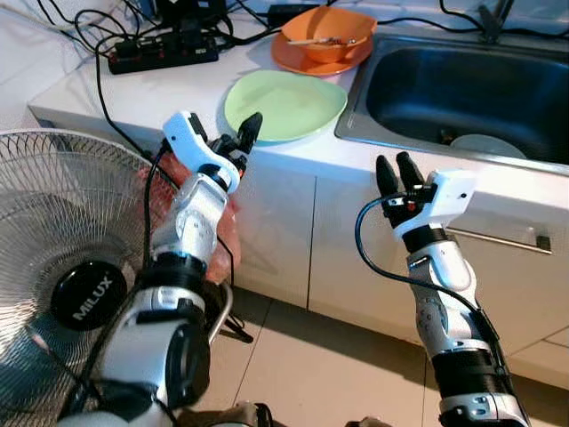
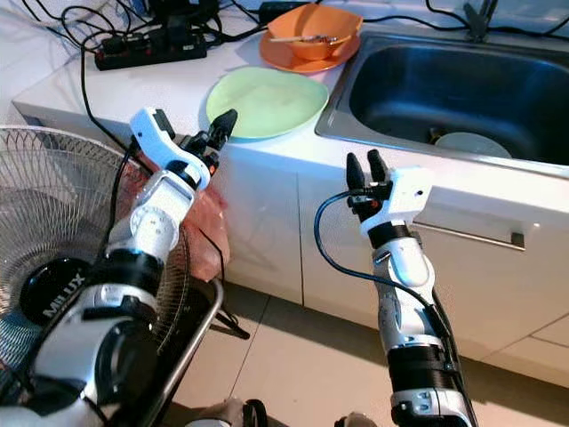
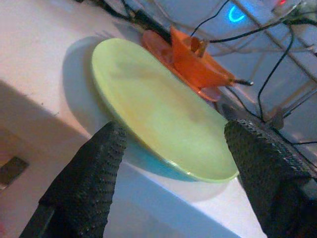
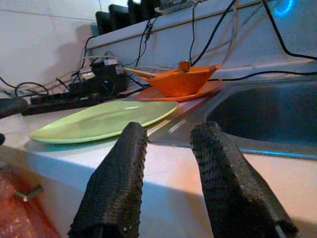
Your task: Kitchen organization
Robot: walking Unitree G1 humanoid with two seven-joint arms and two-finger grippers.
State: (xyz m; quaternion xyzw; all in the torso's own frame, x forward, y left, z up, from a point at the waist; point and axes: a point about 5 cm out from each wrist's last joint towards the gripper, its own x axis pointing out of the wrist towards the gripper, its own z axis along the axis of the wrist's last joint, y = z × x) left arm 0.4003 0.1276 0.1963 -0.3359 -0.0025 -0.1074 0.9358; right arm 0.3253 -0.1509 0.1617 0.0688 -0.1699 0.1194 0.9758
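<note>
**Lining up on the green plate at the desk edge**

So I've got the left hand up at the front edge of the desk, fingers spread wide with nothing in them, pointed at the green plate in the upper middle of the head frame. The right hand hovers right of centre, in front of the cabinet below the sink, fingers slightly apart, also empty.

My guess is the plate's the next pick. I'd come in low so one finger slides under the rim, since it lies flat and could skate away.

The left wrist view shows the plate's rim standing a touch off the desk, which the head views don't. The head views show another plate down in the sink, plus the orange bowl on its saucer behind the green plate.
</note>
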